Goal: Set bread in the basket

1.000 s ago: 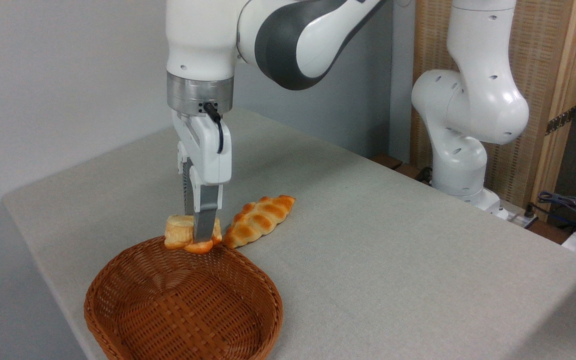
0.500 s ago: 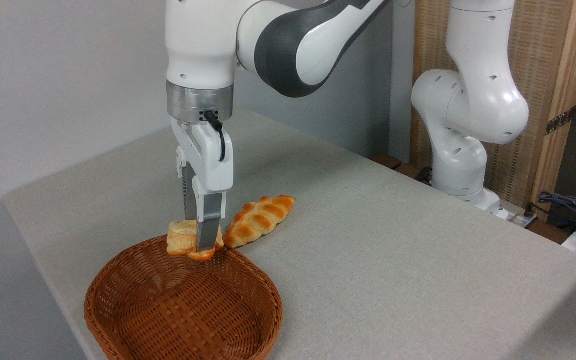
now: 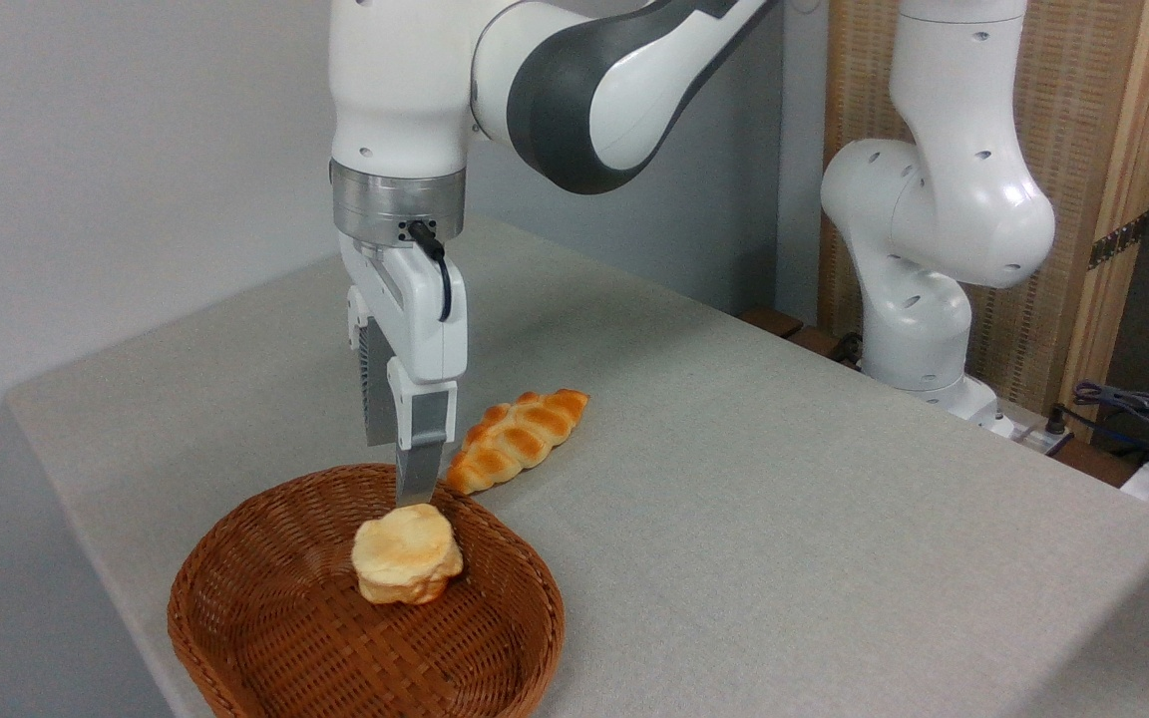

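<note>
Now we find the bread (image 3: 406, 553), a small round bun with a pale top and browner edges, sitting inside the wicker basket (image 3: 265, 638), toward its far right part and flat side up. Nothing grips it: it is below the fingertips and apart from them.

Our gripper (image 3: 405, 489) hangs just above and behind the bun, pointing straight down over the basket's far rim. We see one grey finger (image 3: 419, 469) edge-on, with the ribbed pad of the other partly hidden behind it, so the width of the gap is hard to read; since no bread sits between them, we judge the jaws to be apart and empty.

Beside the basket, on the grey tabletop (image 3: 734, 479), lies a longer braided loaf (image 3: 518, 439), just past the rim and to the right of the finger. It is not inside the basket and does not touch the bun.

We judge the placing step to be finished, or in its very last instant: the bun is in the basket where the task wants it. What remains, as we see it, is only a clean retreat. Our next move calls for lifting straight up, so that the fingers clear the woven rim without catching it, and keeping away from the braided loaf close by on the right.
</note>
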### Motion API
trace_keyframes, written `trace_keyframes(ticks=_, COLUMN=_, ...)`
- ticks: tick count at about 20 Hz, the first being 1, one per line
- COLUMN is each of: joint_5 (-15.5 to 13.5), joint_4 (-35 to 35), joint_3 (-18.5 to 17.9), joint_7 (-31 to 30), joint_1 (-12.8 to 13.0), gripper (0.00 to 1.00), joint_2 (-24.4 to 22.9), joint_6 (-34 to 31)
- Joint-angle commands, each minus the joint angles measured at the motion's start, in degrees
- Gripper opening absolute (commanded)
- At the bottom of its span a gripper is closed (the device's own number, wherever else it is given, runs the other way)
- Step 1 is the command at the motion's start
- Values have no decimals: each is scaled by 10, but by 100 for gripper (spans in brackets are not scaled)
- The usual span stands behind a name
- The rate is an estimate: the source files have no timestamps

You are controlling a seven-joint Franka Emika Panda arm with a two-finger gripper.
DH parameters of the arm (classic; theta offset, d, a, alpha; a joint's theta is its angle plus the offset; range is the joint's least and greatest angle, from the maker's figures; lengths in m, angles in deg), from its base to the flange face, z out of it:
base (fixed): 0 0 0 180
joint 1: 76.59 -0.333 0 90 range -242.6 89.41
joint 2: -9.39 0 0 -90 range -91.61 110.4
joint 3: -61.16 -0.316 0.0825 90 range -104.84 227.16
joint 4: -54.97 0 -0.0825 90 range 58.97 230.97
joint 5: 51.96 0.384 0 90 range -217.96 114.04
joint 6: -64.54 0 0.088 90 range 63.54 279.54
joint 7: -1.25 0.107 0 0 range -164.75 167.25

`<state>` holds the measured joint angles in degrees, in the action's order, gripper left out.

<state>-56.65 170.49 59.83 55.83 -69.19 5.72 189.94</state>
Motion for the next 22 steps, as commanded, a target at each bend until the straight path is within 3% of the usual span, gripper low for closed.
trace_keyframes(ticks=1, joint_5=-6, joint_4=0, joint_3=-3, joint_7=-47, joint_1=5, gripper=100, joint_2=-8, joint_6=6)
trace_keyframes(ticks=8, joint_5=3, joint_4=-13, joint_3=11, joint_7=-165, joint_1=9, gripper=100, joint_2=-25, joint_6=-45)
trace_keyframes(ticks=14, joint_5=3, joint_4=-58, joint_3=11, joint_7=-199, joint_1=8, gripper=100, joint_2=-47, joint_6=-189)
trace_keyframes(ticks=22, joint_5=9, joint_4=-79, joint_3=14, joint_7=-236, joint_1=8, gripper=100, joint_2=-50, joint_6=-211)
